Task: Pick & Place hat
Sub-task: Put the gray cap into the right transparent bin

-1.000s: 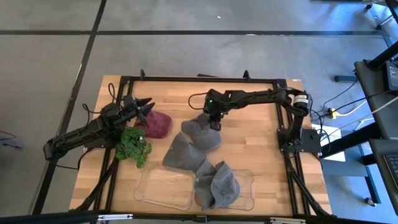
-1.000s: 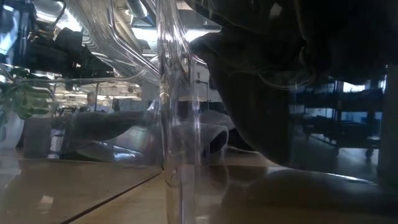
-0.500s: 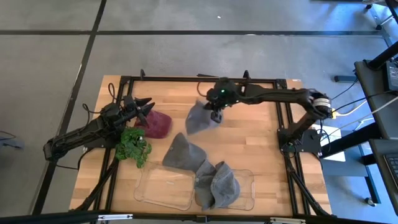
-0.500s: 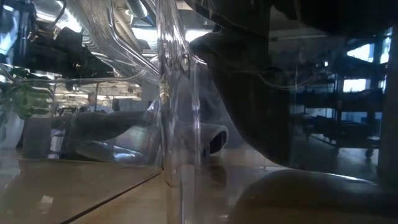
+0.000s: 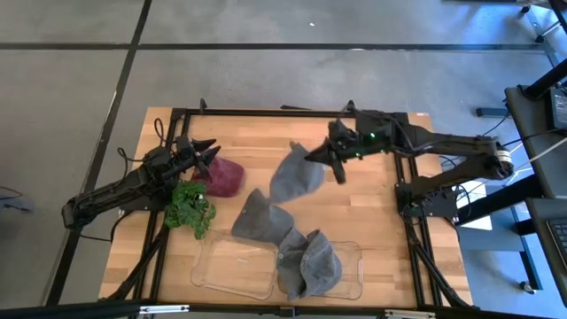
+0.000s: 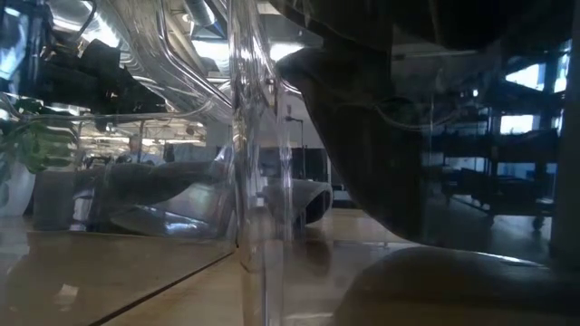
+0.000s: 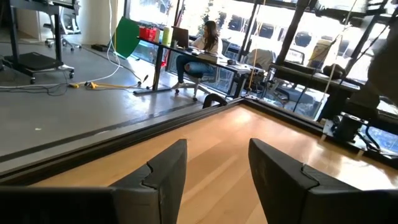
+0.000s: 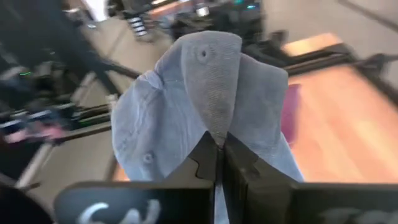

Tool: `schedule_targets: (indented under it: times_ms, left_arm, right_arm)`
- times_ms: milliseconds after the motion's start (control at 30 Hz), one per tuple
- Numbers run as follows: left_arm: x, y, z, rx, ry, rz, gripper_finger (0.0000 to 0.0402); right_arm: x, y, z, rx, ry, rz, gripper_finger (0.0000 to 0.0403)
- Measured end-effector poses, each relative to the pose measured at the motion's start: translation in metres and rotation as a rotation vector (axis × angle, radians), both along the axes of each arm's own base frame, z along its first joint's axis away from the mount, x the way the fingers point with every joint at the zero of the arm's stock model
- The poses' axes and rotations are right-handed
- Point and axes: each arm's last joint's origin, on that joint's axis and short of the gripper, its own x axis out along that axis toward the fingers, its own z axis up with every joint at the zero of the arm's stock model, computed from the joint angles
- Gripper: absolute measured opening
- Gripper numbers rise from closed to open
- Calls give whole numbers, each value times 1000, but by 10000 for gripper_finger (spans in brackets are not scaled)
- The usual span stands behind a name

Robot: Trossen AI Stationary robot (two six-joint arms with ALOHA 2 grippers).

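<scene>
My right gripper [image 5: 313, 158] is shut on a grey hat [image 5: 297, 177] and holds it in the air over the middle of the table; the right wrist view shows the same grey hat [image 8: 199, 93] filling the picture. A second grey hat [image 5: 260, 218] lies flat on the wood nearer the front. More grey hats [image 5: 310, 264] sit in the clear tray [image 5: 232, 268]. A maroon hat [image 5: 225, 176] lies at the left, just beside my open left gripper [image 5: 209, 152], whose fingers [image 7: 165, 171] hold nothing. My right gripper pinches a raised fold of the hat's grey cloth [image 8: 216, 132] between its two fingers. The fingers come from the table's right side, slanting a little downward. The hat spreads out and hangs beyond and below the fingers, clear of the table.
A green leafy thing [image 5: 190, 209] lies in front of the left gripper. The clear tray's walls [image 6: 258, 181] stand at the front edge, with a dark hat [image 6: 372, 136] inside. A black frame [image 5: 266, 112] rims the table. Bare wood [image 5: 359, 208] lies at the right.
My right gripper has risen and drawn back toward the table's right edge, tipping up toward level. The grey hat that lay on the wood beside the other grey hat has gone up with it and now hangs clear of the table.
</scene>
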Motion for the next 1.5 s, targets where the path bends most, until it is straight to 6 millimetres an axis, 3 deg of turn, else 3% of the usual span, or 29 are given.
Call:
schedule_targets:
  times_ms: [433, 600, 800, 1100, 1500]
  left_arm:
    - [0, 0, 0, -2, -1, 0, 169]
    - [0, 0, 0, -31, -22, 1, 169]
    - [0, 0, 0, -68, -49, 1, 169]
    - [0, 0, 0, -79, -58, 0, 169]
    - [0, 0, 0, -79, -57, -1, 169]
  right_arm:
    - [-9, 63, 10, 146, -27, 118, 8]
    - [-20, 77, 37, 160, -105, 184, 8]
    - [-35, 95, 52, 144, -27, 219, 10]
    - [-55, 114, 55, 185, 55, 235, 12]
    - [-58, 154, 52, 247, 53, 305, 13]
